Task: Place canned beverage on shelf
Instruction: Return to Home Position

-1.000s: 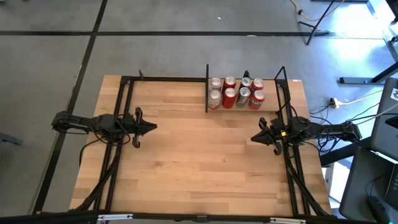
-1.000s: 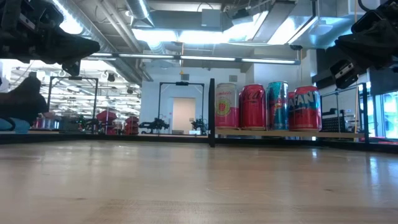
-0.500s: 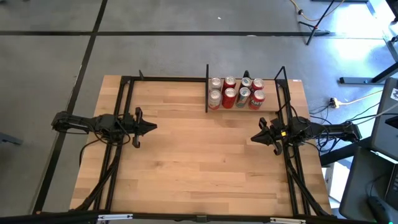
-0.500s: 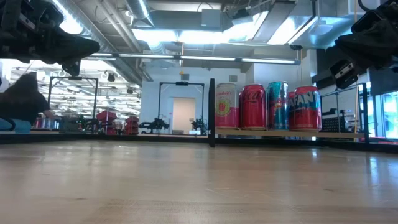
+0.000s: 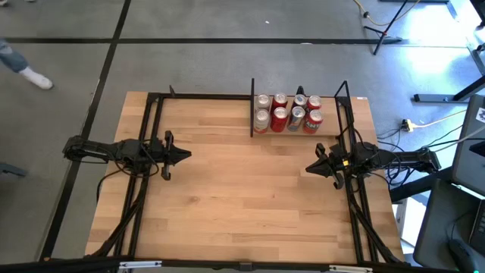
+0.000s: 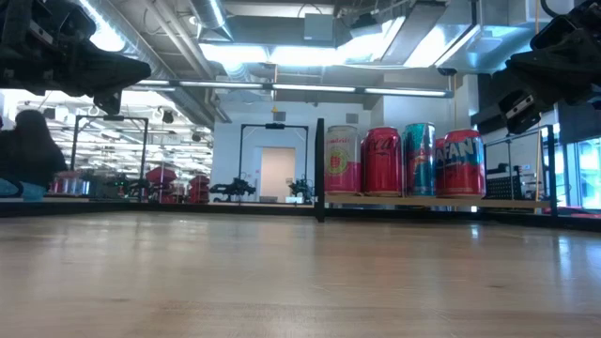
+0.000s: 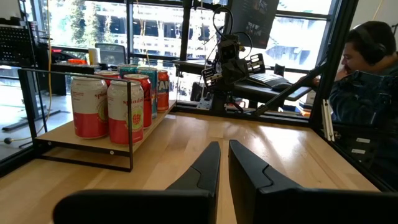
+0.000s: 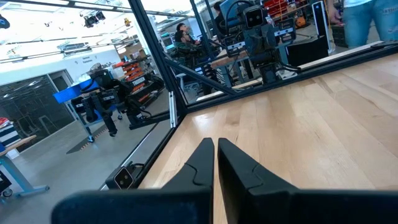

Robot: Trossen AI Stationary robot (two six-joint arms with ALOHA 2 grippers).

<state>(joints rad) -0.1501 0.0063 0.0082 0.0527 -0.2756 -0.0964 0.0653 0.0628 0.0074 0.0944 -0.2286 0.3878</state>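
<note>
Cans [image 5: 288, 112] stand in two rows on the shelf [image 6: 432, 200]. We judge stocking done and the arms homing. Left gripper [image 5: 186, 155] and right gripper [image 5: 309, 168] hover over the table [image 5: 242, 205], well apart, jaws closed and empty. Next we expect only settling.

**Eight cans [image 5: 288, 111] on the shelf [image 5: 332, 132]**

The light wooden table [image 5: 242, 205] carries a black metal frame [image 5: 204, 95] along its far edge and down both sides. The shelf stands on the far right part of the table. It is a low pale ledge framed by thin black uprights [image 7: 129, 124], with a dark divider [image 5: 251, 115] at its left end. The cans stand upright on the ledge in two rows of four, packed close together. Seen level across the table, the near row runs from the left: a pink can [image 6: 342, 161], a red can [image 6: 381, 161], a blue-green can [image 6: 419, 160] and an orange-red can [image 6: 460, 162].
</note>
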